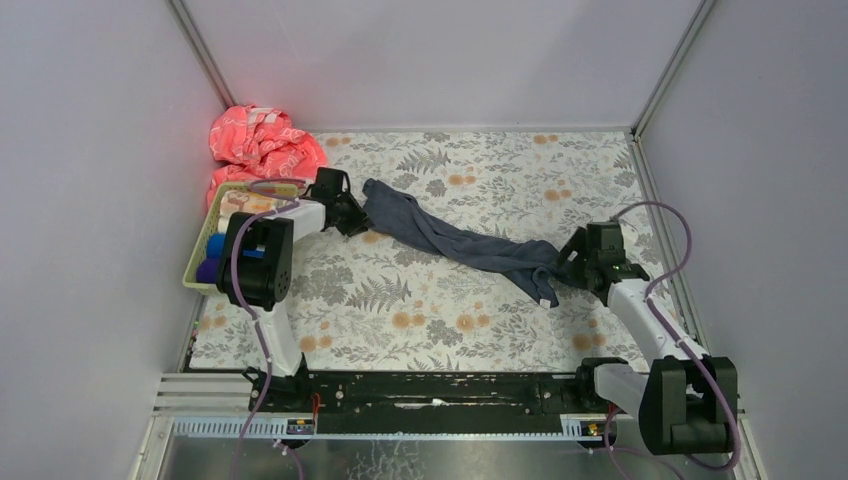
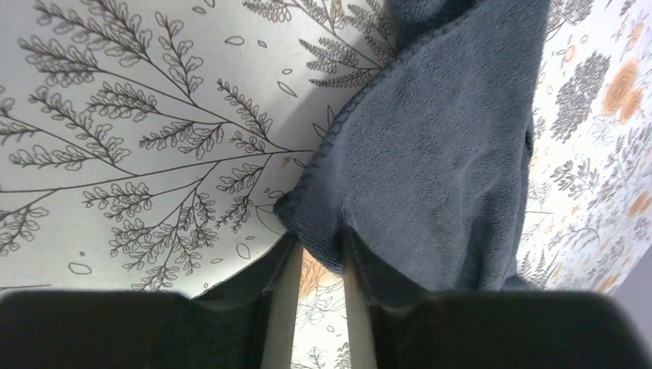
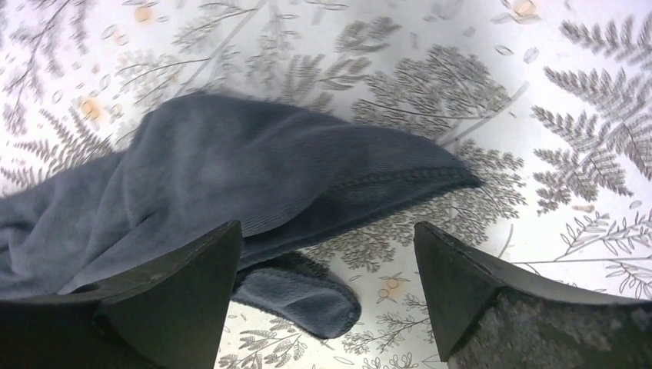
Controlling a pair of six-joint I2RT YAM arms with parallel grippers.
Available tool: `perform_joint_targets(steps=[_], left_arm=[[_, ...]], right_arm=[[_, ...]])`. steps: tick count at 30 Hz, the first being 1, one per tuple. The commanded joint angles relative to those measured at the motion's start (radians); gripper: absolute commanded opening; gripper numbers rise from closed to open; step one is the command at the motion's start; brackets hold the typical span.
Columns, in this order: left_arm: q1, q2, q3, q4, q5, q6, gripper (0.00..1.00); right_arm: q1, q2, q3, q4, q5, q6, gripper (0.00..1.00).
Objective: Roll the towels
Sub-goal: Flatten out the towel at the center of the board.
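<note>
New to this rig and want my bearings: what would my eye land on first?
A dark blue towel lies twisted in a strip across the floral cover, its ends at the two hands: the left hand pinches one corner, the right hand stands open over the other end. In the far left corner a bright pink cloth is bunched up, beside a yellow basket.

The towel (image 1: 455, 243) lies on the table (image 1: 420, 320) between the claws, one end at the left claw (image 1: 357, 221), the other before the right claw (image 1: 563, 270). A basket (image 1: 196, 262), seemingly holding rolls (image 1: 212, 264), sits left of the left claw.
</note>
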Motion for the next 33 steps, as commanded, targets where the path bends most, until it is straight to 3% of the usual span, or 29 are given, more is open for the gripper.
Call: perform_joint_targets(steps=[1, 3, 4, 10, 25, 29, 33], left_arm=[[0.007, 0.019, 0.011, 0.031, 0.056, -0.001, 0.15], [0.008, -0.024, 0.027, -0.006, 0.032, 0.021, 0.02], [0.009, -0.054, 0.033, -0.029, 0.009, 0.035, 0.00], [0.026, -0.239, 0.042, -0.166, -0.112, 0.116, 0.00], [0.066, -0.400, 0.051, -0.302, -0.103, 0.232, 0.00], [0.077, -0.392, 0.090, -0.304, -0.113, 0.241, 0.00], [0.091, -0.340, 0.192, -0.305, -0.106, 0.240, 0.00]], right_arm=[[-0.105, 0.000, -0.058, 0.076, -0.147, 0.112, 0.87], [-0.120, 0.008, -0.060, 0.106, -0.165, 0.121, 0.85], [-0.123, 0.013, -0.056, 0.110, -0.165, 0.121, 0.85], [-0.144, 0.071, -0.046, 0.138, -0.168, 0.132, 0.84], [-0.151, 0.281, -0.041, 0.299, -0.186, 0.182, 0.72], [-0.152, 0.330, 0.002, 0.330, -0.171, 0.165, 0.54], [-0.156, 0.399, 0.114, 0.334, -0.182, 0.128, 0.20]])
